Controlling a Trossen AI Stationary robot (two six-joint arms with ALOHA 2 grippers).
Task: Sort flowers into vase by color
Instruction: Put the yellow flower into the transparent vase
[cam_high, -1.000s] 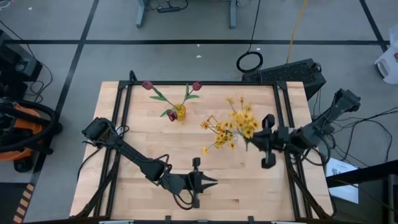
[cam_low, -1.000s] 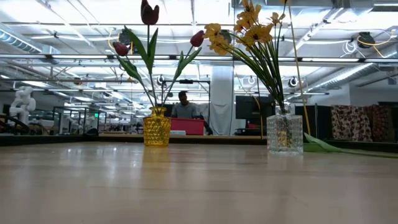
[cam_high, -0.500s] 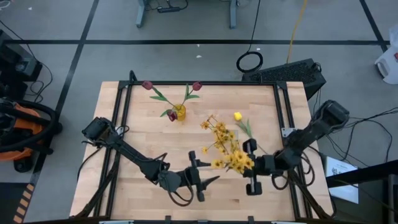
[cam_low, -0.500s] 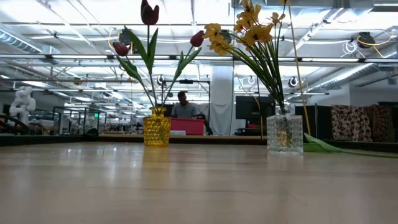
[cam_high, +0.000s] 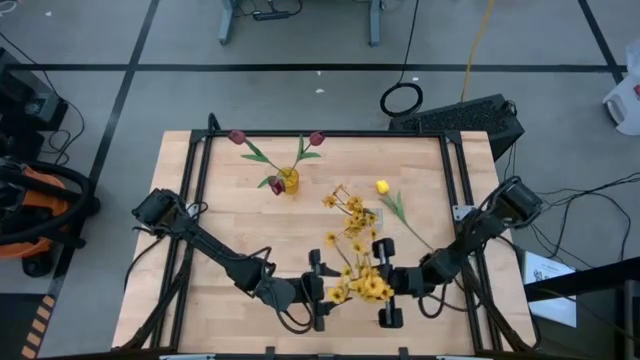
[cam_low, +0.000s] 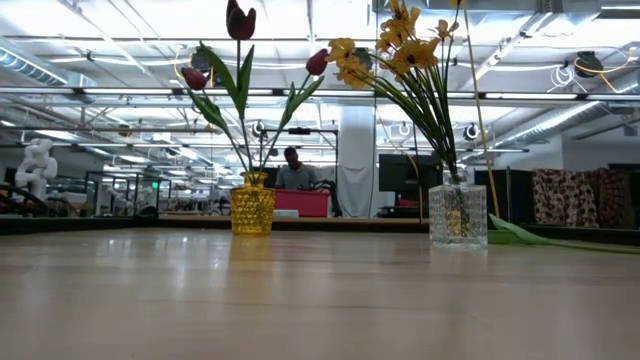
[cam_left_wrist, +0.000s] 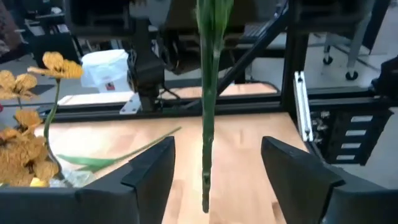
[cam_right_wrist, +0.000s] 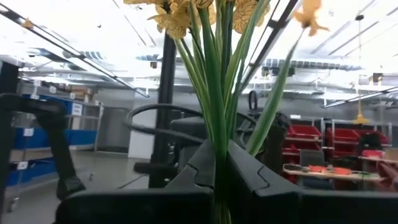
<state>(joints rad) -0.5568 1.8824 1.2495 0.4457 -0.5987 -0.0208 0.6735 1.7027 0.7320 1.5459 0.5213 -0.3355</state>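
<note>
My right gripper (cam_high: 388, 284) is shut on a spray of small yellow blossoms (cam_high: 360, 286), held over the near middle of the table. My left gripper (cam_high: 320, 291) faces it, open, and the spray's green stem (cam_left_wrist: 206, 124) hangs between its two fingers (cam_left_wrist: 152, 171) without touching them. A yellow vase (cam_high: 289, 181) with three dark-red tulips stands at the far left. A clear vase (cam_low: 458, 214) near the table's middle holds more yellow sprays (cam_high: 348, 212). A yellow tulip (cam_high: 382, 187) lies flat on the table to its right. My right gripper pinches the spray's bundle of green stems (cam_right_wrist: 219, 158) between its two fingers, coming from the table's right. The blossoms (cam_right_wrist: 186, 12) stand above the fingers. The spray is lifted clear of the table, and one stem's lower end (cam_left_wrist: 205, 202) hangs free.
A black frame (cam_high: 200, 170) runs along the table's left, far and right edges. Bare wood (cam_high: 225, 215) lies left of the vases and along the near edge. A person shows in the room behind the yellow vase (cam_low: 252, 205).
My right gripper has carried the spray from beside the clear vase toward the near edge and left, sinking, up to my left gripper. The yellow tulip on the table has come into view behind it. My left gripper has opened and stayed in place.
</note>
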